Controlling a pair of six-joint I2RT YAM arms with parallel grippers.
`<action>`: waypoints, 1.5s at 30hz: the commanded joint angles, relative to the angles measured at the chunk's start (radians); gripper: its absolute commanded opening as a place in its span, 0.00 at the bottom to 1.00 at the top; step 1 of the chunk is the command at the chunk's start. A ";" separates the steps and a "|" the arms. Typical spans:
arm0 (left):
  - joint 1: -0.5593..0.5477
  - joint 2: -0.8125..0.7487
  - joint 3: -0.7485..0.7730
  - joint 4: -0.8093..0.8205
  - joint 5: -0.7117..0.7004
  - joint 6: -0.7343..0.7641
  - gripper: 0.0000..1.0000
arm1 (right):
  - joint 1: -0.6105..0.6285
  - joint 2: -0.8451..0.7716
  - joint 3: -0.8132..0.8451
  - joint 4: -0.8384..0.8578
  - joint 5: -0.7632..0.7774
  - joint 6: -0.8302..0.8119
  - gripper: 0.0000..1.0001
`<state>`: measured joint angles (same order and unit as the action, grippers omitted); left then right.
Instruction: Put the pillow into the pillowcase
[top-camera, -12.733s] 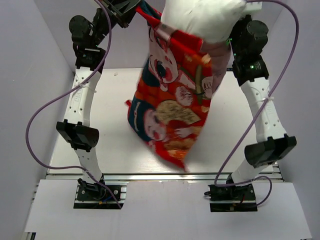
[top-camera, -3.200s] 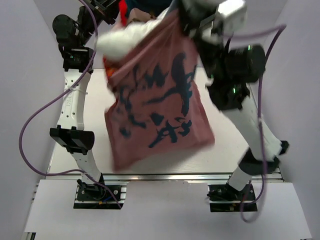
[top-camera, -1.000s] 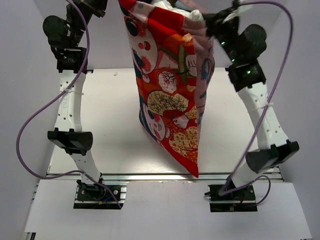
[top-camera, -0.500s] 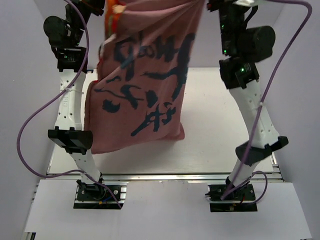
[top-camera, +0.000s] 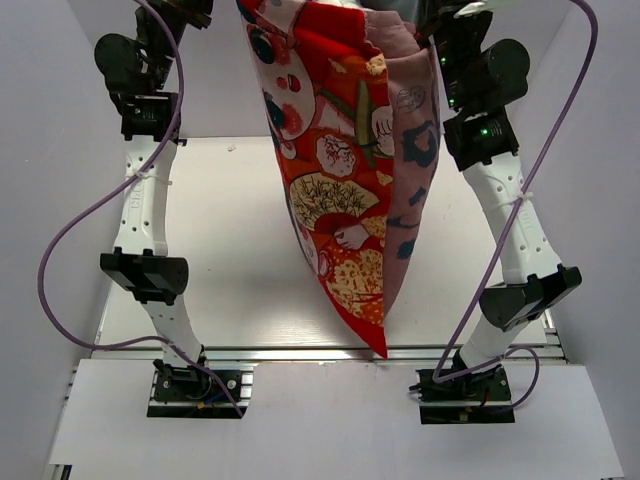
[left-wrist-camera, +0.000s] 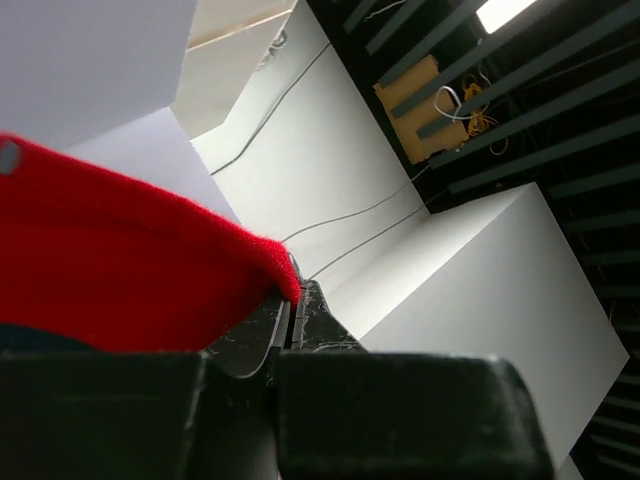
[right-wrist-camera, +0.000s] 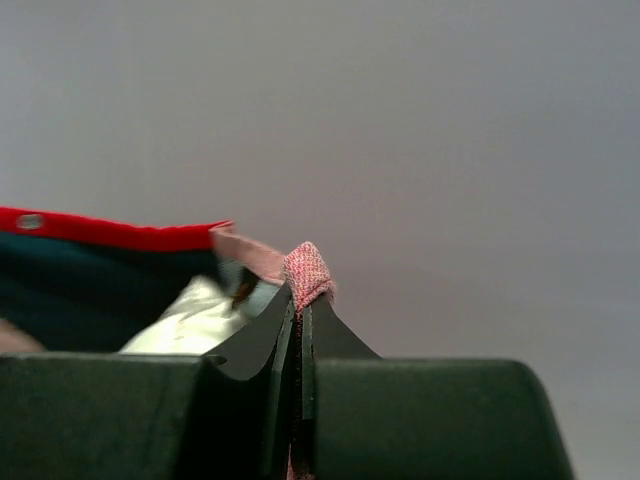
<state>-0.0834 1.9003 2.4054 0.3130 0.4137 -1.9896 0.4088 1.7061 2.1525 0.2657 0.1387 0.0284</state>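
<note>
Pinches bright red cartoon-printed fabric pillowcase (top-camera: 335, 200) at 12 o'clock, both jaws shut on its rim. Dangles it, presumably so plump white pillow (right-wrist-camera: 185, 320) sinks.

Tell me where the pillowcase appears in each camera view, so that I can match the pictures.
Top external: the pillowcase hangs in the middle, from the top edge downward.
Left wrist: red cloth at lower left, pinched in the left pincer.
Right wrist: a pink fold in the centre, pinched in the right pincer, with its red hem at left.
Shared landmark: the bright red outer side.
</note>
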 joint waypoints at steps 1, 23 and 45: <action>0.010 -0.004 0.070 0.116 -0.105 -0.061 0.00 | 0.083 -0.027 0.092 0.032 -0.126 0.061 0.00; -0.128 0.039 0.026 0.161 -0.144 0.012 0.00 | 0.072 -0.120 -0.129 0.221 0.111 0.008 0.00; -0.536 0.094 -0.502 0.356 -0.021 0.104 0.61 | -0.367 -0.488 -0.737 -0.003 0.064 -0.024 0.70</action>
<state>-0.6102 1.9842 1.8362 0.5900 0.3820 -1.8996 0.0776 1.2404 1.3609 0.2451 0.1337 0.0620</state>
